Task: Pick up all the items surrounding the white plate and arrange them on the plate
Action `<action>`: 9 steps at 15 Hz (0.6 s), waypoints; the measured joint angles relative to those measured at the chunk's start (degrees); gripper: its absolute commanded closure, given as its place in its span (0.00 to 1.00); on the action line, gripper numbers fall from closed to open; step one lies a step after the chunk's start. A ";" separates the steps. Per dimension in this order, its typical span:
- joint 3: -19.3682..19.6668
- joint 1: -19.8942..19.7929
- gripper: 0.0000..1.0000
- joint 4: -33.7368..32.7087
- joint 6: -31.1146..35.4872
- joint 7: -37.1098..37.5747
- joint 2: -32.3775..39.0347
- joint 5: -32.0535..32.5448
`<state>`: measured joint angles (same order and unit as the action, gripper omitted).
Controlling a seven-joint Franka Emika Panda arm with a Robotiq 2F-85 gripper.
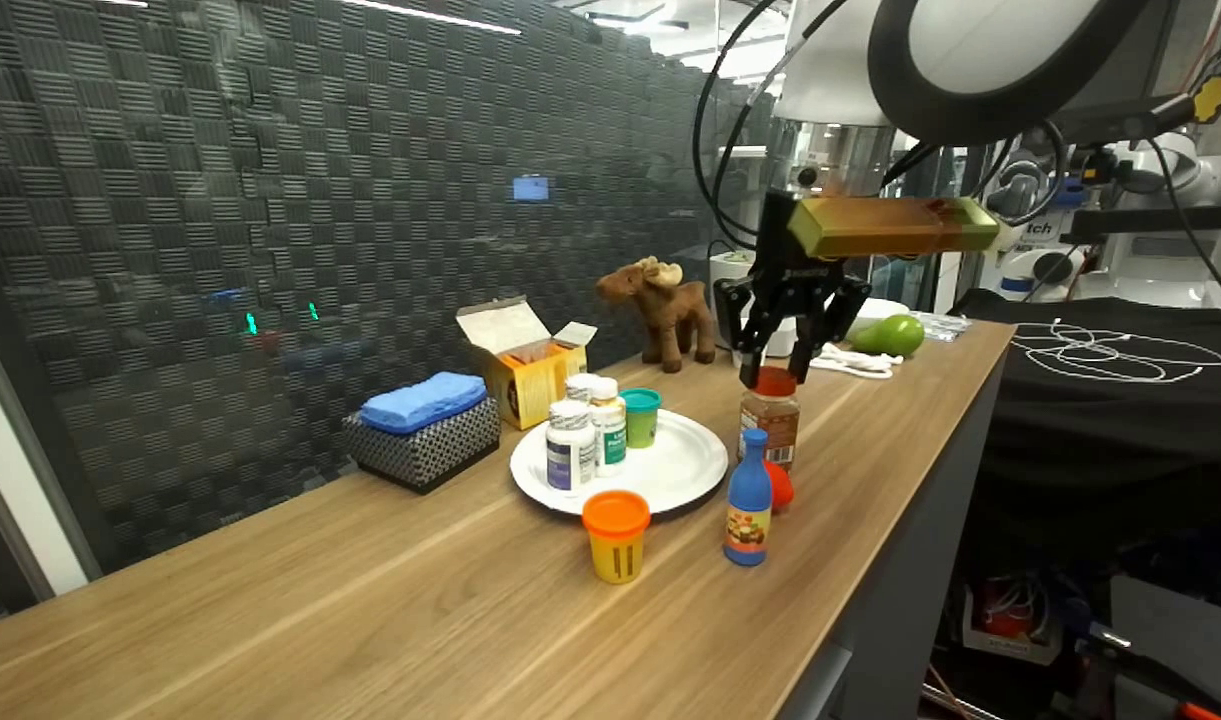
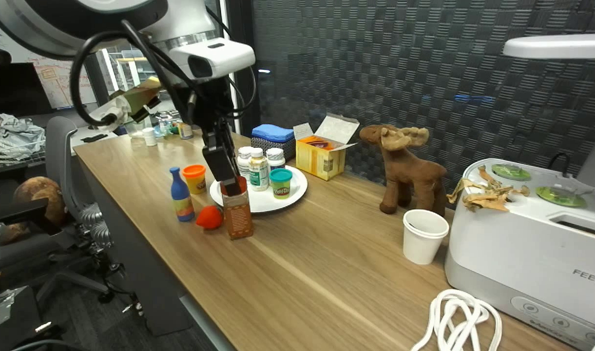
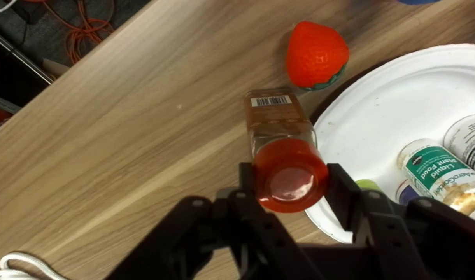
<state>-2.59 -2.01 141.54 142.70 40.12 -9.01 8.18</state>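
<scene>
The white plate (image 1: pixel 685 470) holds a teal-lidded tub (image 1: pixel 641 420) and three white bottles (image 2: pixel 259 171). A brown spice jar (image 2: pixel 239 219) with a red lid stands upright beside the plate. My gripper (image 3: pixel 288 177) points down with its fingers against both sides of the lid, shut on it. Whether the jar's base touches the table I cannot tell. A red strawberry (image 3: pixel 317 54) lies next to the jar by the plate's rim. A blue bottle (image 1: pixel 748 500) and a yellow tub (image 1: pixel 617 540) with an orange lid stand near the plate on the table.
Behind the plate are an open yellow box (image 2: pixel 320 158), a dark box with a blue cloth (image 1: pixel 425 400) and a plush moose (image 2: pixel 409 170). White cups (image 2: pixel 424 239), white cord (image 2: pixel 453 317) and a white appliance (image 2: pixel 521 253) stand farther along. The table's front edge is near the jar.
</scene>
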 measured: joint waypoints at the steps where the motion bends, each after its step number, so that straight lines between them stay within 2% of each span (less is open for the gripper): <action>1: -0.02 0.06 0.76 -0.01 -0.07 -1.01 -0.04 -0.91; 6: -0.64 0.24 0.76 -0.67 -1.70 -2.45 -0.41 -1.91; 9: -1.96 0.28 0.76 -3.52 -5.75 -2.32 -1.36 0.09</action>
<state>-4.55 -1.73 138.03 136.96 37.80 -10.38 8.27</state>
